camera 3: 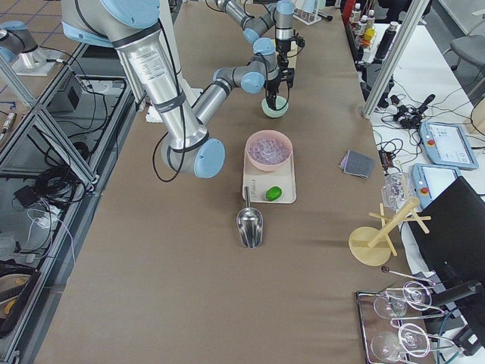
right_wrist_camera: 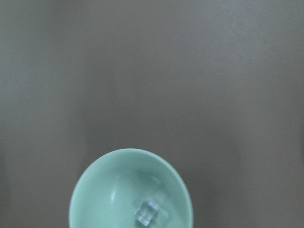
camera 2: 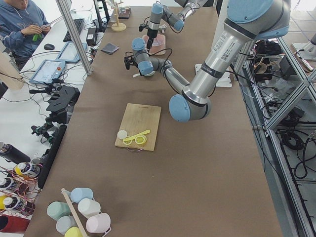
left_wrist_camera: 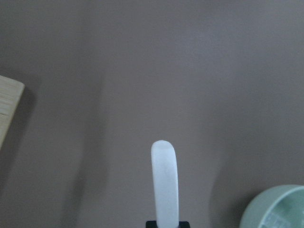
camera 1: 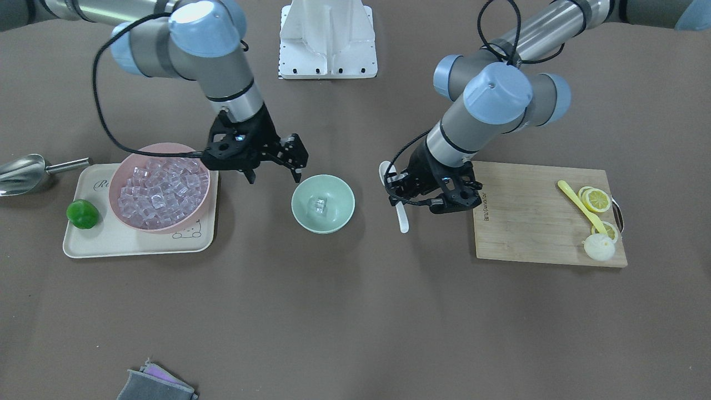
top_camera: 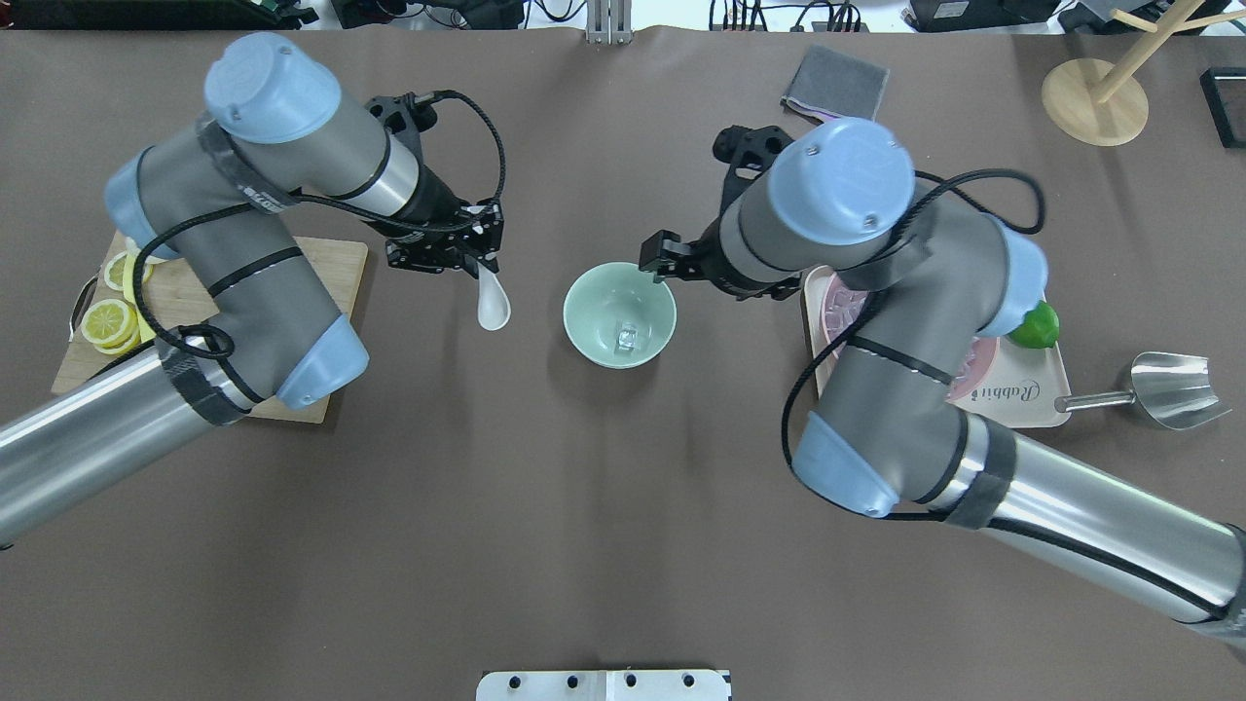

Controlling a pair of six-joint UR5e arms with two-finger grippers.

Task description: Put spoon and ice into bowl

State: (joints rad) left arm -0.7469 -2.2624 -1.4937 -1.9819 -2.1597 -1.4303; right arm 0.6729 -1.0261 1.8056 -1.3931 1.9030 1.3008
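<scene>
1. The left fingers [top_camera: 484,261] are shut on the spoon [top_camera: 493,306] and pinch its handle.
2. The scoop sticks out on the robot's side of the fingers. The handle's rounded end pokes out on the far side, as the left wrist view shows.
3. The spoon is beside the bowl [camera 1: 340,186], on the robot's left of it. It is apart from the rim and not over the bowl.
4. The spoon looks lifted off the worktop [camera 1: 355,311], with its shadow thrown to one side.
5. The right fingers [camera 1: 294,164] are spread wide and hold nothing.
6. They hang between the pink bowl [camera 1: 119,178] and the bowl, with one tip just beside the bowl's rim.
7. One cube of ice [camera 1: 319,204] lies near the middle of the bowl's bottom. It is below the right fingers and touches neither of them.
8. More ice fills the pink bowl, well apart from both pairs of fingers.
9. The pink bowl stands on a tray [camera 1: 111,241], and a green fruit [camera 1: 83,214] sits on the tray next to it.
10. A metal scoop [camera 1: 22,172] lies on the worktop just off the tray's far end.
11. A board [camera 1: 527,228] lies by the left arm, just beside the left fingers.
12. At the board's far end are lemon slices [camera 1: 597,199] and a yellow utensil [camera 1: 577,203].
</scene>
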